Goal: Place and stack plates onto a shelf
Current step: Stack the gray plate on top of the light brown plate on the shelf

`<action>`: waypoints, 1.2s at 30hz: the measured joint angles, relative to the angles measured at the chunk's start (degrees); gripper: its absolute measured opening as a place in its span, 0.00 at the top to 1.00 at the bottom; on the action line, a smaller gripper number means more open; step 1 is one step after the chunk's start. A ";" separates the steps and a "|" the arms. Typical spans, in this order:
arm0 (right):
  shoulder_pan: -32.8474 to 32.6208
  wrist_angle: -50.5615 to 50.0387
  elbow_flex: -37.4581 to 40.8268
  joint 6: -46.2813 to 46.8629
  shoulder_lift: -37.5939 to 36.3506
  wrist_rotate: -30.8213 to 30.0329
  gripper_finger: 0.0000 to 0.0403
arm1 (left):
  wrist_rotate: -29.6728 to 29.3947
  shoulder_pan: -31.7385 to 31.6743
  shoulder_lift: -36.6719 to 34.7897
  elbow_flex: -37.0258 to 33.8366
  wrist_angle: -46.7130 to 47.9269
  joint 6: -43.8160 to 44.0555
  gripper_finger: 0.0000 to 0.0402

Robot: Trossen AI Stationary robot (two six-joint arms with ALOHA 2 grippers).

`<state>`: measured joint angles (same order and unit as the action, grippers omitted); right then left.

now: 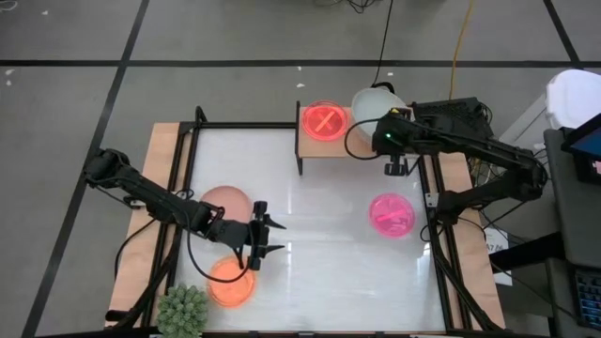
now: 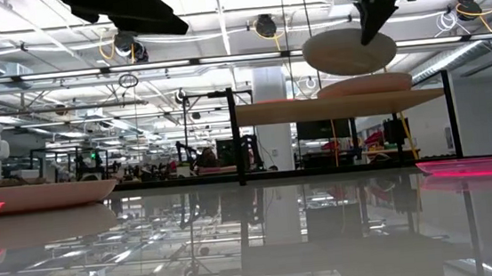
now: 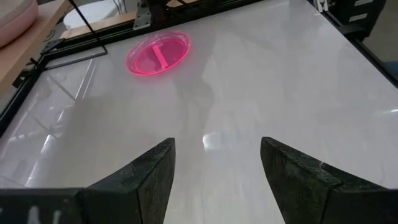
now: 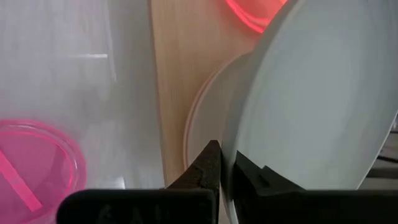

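Right gripper nearest the lens in its wrist view, jaws pinched shut on the rim of a pale plate; plate edge sits between the two fingers, the body of it fanning out beyond them, tilted; held by the rim probably so the fingers can slip clear once it lands. Below it a beige plate already lies on the shelf; in the low view the held plate hangs just above that one, not touching, so a stack is being lined up. Red-orange plate occupies the shelf's other half, which likely explains stacking on this side. Magenta plate lies on the counter near the right arm, well apart from the shelf. Left gripper hovers well above bare counter, jaws wide open, holding nothing; dusty-pink plate and orange plate sit just beside it, either side, neither between the jaws. Green plant at the counter's near corner.
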<state>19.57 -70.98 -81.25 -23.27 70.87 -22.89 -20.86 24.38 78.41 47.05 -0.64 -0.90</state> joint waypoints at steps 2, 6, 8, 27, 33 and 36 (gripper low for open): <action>0.56 -0.36 0.00 0.00 0.66 0.01 0.99 | 0.00 0.00 0.00 0.00 -0.02 0.02 0.40; 1.28 -0.78 0.00 0.08 2.11 0.00 0.99 | 0.00 0.00 0.00 -0.02 -0.01 0.08 0.40; 1.50 -1.11 0.00 0.27 2.64 0.01 0.99 | 0.00 0.00 0.00 -0.01 -0.02 0.16 0.40; 1.47 -3.09 5.71 4.59 4.17 -1.45 0.99 | -0.02 0.00 0.02 -0.02 0.46 1.23 0.40; 1.47 -2.86 5.77 4.80 4.17 -1.72 0.99 | -0.04 0.00 0.02 -0.02 0.46 1.21 0.40; 1.47 -2.49 5.77 5.25 4.17 -3.02 0.98 | -0.04 0.00 0.02 -0.02 0.46 1.21 0.40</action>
<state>21.04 -73.48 -75.48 -18.02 75.05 -25.91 -20.91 24.38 78.43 47.03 -0.19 0.32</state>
